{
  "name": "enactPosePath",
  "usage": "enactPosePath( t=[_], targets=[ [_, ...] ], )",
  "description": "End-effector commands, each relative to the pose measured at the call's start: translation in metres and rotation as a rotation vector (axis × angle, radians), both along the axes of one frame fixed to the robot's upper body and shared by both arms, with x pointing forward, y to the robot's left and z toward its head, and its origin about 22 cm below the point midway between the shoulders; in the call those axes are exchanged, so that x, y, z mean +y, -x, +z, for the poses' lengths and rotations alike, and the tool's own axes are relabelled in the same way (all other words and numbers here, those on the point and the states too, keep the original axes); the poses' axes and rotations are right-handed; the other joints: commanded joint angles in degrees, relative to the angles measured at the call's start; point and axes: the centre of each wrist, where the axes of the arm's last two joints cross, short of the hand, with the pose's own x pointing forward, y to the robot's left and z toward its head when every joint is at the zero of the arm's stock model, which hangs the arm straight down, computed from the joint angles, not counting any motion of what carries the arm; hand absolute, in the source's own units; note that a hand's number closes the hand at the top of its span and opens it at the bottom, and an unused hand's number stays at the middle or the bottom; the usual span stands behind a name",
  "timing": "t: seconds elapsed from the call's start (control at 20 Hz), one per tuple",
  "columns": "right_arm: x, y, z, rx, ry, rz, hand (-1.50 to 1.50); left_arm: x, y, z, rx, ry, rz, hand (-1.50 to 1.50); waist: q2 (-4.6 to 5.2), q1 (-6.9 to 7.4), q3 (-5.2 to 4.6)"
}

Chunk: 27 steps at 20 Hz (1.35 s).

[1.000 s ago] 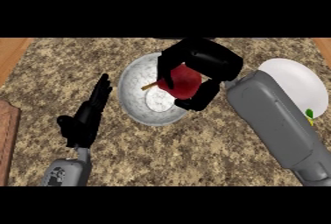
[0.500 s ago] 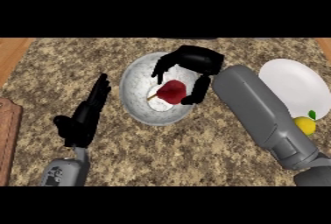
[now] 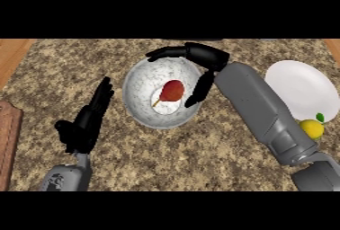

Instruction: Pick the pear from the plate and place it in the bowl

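Nearest, the left hand sits toward the counter's left side, fingers straight and relaxed, holding nothing. A small yellow lemon lies by the right edge, touching the near rim of the white round plate. Mid-counter there's the speckled grey bowl, and the red pear is lying inside it, stem pointing near-left. Farther back, the right hand arches over the bowl's far and right rim, fingers spread, gripping nothing, clear of the pear.

Speckled brown granite counter, wooden strips along its edges
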Motion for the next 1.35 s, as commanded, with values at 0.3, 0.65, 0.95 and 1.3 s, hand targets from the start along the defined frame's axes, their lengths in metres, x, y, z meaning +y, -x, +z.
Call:
enactPosePath(
  t=[0.3,0.65,0.95,1.3],
  targets=[
    [-0.060,-0.023,0.026,0.256,-0.185,0.005,-1.50,0.004,0.005,-0.005,0.004,0.004,-0.002,0.00,0.04,-0.24,0.00],
    [-0.099,-0.032,0.061,0.376,-0.211,0.016,-1.50,-0.014,0.000,0.009,-0.018,0.015,-0.019,0.00,0.39,0.83,0.08],
    [-0.115,-0.027,0.042,0.448,-0.210,0.060,-1.50,-0.004,-0.012,0.012,-0.029,-0.014,-0.011,0.00,1.01,0.96,0.16],
    [-0.135,-0.022,0.046,0.427,-0.179,0.053,-1.50,-0.011,-0.001,0.003,-0.033,-0.009,-0.042,0.00,1.26,2.02,0.19]
  ],
)
